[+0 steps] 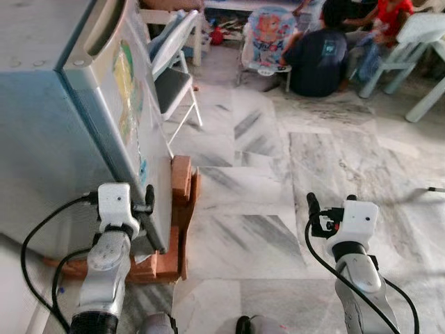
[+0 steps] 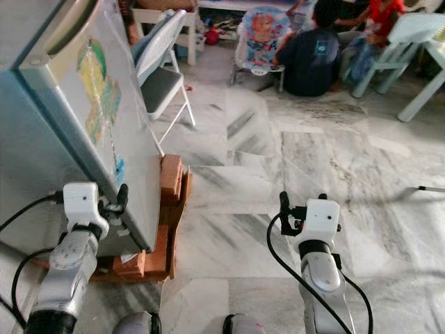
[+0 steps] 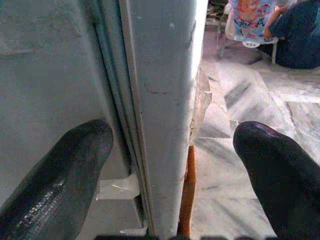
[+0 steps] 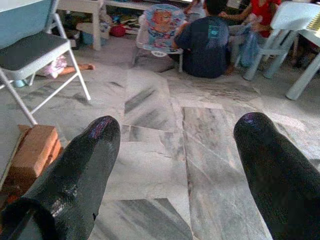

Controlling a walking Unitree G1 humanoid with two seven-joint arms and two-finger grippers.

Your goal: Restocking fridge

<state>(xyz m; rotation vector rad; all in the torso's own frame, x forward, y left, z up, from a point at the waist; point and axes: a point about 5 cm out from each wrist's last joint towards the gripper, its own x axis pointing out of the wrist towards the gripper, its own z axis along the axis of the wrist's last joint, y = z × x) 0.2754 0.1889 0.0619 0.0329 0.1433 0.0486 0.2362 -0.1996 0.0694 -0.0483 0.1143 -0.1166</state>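
A pale blue-grey fridge point(image 1: 42, 139) stands at the left, its door point(image 1: 128, 104) covered in worn stickers. My left gripper point(image 3: 170, 145) is open at the door's lower free edge. One finger point(image 3: 60, 170) lies against the fridge's side wall and the other finger point(image 3: 275, 170) is out in front of the door, so the door edge point(image 3: 165, 100) and its gasket seam run between them. My right gripper point(image 1: 332, 202) is open with nothing between its fingers, held over the marble floor point(image 4: 165, 150) to the fridge's right.
The fridge rests on red bricks point(image 1: 181, 177). A folding chair point(image 1: 174, 76) stands just beyond the door. Farther back, people point(image 1: 320, 59) sit on the floor beside a baby bouncer point(image 1: 268, 35) and pale plastic chairs point(image 1: 417, 42). Open floor lies ahead on the right.
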